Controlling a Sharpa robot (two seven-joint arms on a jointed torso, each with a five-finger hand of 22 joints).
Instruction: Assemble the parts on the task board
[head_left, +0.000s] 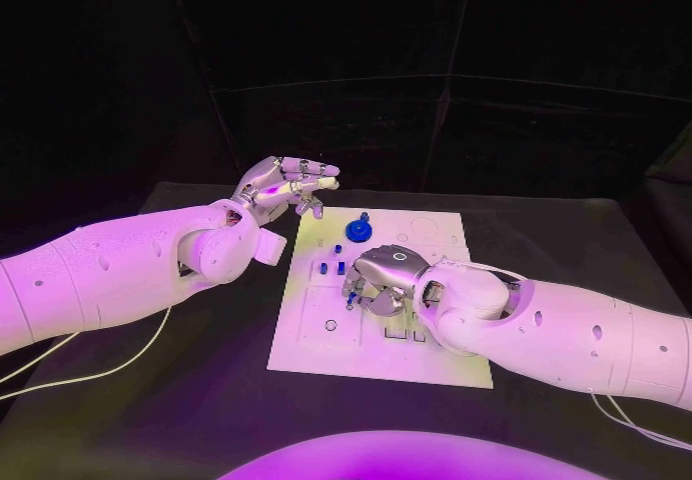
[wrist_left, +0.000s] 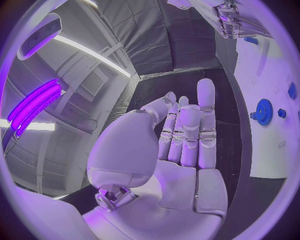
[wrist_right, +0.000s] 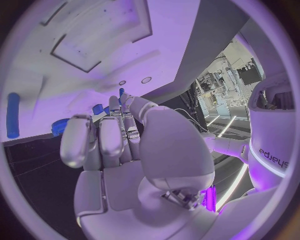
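Observation:
The white task board (head_left: 325, 345) lies in the middle of the black table. A blue gear (head_left: 359, 230) stands near its far edge, and small blue parts (head_left: 332, 267) stand left of its centre. My right hand (head_left: 384, 280) hovers low over the board's middle, fingers pointing down. It pinches a small blue part (head_left: 351, 293) at its fingertips, and the tip of that part (wrist_right: 120, 92) peeks out below the fingers. My left hand (head_left: 283, 184) is raised beside the board's far left corner, fingers close together and holding nothing. Its bare palm (wrist_left: 181, 170) faces the gear (wrist_left: 262, 111).
A blue cylinder (wrist_right: 12, 122) lies on the board (wrist_right: 50, 85) apart from the gear (wrist_right: 59, 126). A white cable (head_left: 87, 375) trails over the table under my left arm. Bare black table (head_left: 173, 420) surrounds the board.

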